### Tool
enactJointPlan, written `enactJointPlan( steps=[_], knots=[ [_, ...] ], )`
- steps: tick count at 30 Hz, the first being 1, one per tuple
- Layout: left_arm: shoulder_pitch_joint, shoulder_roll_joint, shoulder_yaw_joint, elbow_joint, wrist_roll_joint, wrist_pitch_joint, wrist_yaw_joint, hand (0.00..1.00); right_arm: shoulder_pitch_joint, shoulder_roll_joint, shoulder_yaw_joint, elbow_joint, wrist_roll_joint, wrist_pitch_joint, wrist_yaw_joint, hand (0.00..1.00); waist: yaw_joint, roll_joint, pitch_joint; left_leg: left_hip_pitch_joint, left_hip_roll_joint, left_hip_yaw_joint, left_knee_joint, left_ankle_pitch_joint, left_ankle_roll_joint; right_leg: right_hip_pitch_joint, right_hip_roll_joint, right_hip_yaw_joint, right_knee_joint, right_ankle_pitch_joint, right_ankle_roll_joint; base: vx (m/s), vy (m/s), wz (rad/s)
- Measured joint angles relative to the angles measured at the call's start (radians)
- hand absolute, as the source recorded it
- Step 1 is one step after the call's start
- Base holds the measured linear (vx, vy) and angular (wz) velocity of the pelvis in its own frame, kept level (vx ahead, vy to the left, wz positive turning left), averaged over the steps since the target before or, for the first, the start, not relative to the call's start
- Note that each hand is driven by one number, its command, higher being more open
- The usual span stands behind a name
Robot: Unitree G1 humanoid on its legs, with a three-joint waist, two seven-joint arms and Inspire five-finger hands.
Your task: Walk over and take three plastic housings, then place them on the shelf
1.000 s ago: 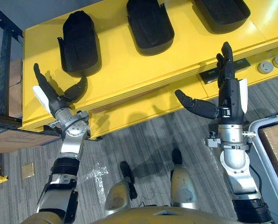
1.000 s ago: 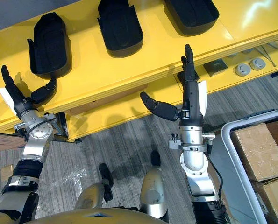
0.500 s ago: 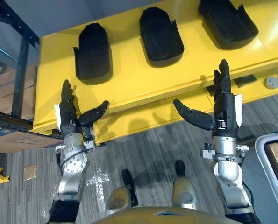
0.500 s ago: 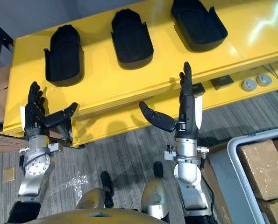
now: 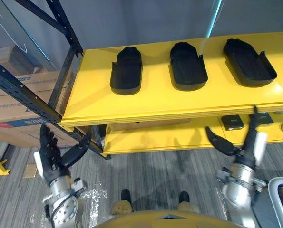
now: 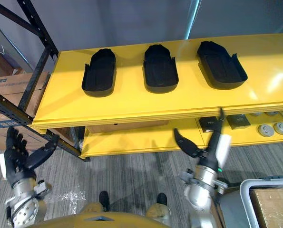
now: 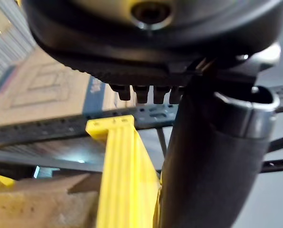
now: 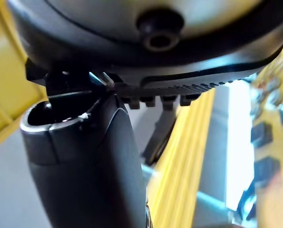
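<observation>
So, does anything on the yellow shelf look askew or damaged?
Nothing stands out. The left housing, middle housing and right housing lie apart in a row on the yellow shelf, the right one slightly turned.

We see the right hand (image 6: 211,149) smeared by blur. The lower shelf (image 6: 146,137) lies mostly hidden beneath the top board (image 6: 131,107); its small round parts (image 6: 263,129) are too small to identify, and a cardboard box (image 6: 270,209) is cut by the edge

Plastic housings (image 5: 187,66): three are lying apart on yellow shelf (image 5: 170,102)
Left hand (image 5: 51,159), right hand (image 5: 241,147): are hovering below, fingers spread
</observation>
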Motion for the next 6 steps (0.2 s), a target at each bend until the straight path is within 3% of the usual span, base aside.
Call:
enactJointPlan(
  steps=[2, 3, 6],
  knots=[
    [0.008, 0.001, 0.073, 0.133, -0.019, 0.022, -0.011, 1.00, 0.021, -0.041, -0.124, 0.074, 0.006, 0.005, 0.000, 1.00, -0.005, -0.013, -0.029, 0.010, 0.001, 0.002, -0.018, 0.006, -0.001, 0.001, 0.002, 0.000, -0.001, 0.000, 0.000, 0.01, -0.003, -0.02],
    [0.006, 0.001, 0.089, 0.170, -0.042, 0.030, -0.018, 1.00, 0.025, -0.052, -0.143, 0.098, 0.012, 0.009, -0.001, 1.00, -0.006, -0.010, -0.039, 0.015, 0.001, 0.003, -0.022, 0.007, -0.002, 0.004, 0.003, 0.000, -0.001, -0.001, -0.001, 0.02, -0.007, -0.03],
    [-0.024, 0.020, 0.130, 0.395, -0.158, 0.067, -0.061, 1.00, 0.020, -0.077, -0.195, 0.253, 0.061, 0.029, 0.005, 1.00, -0.015, -0.038, -0.069, 0.018, 0.002, -0.001, -0.026, 0.007, -0.003, 0.008, 0.003, -0.007, 0.007, -0.014, -0.006, 0.00, -0.004, 0.04]
  ],
)
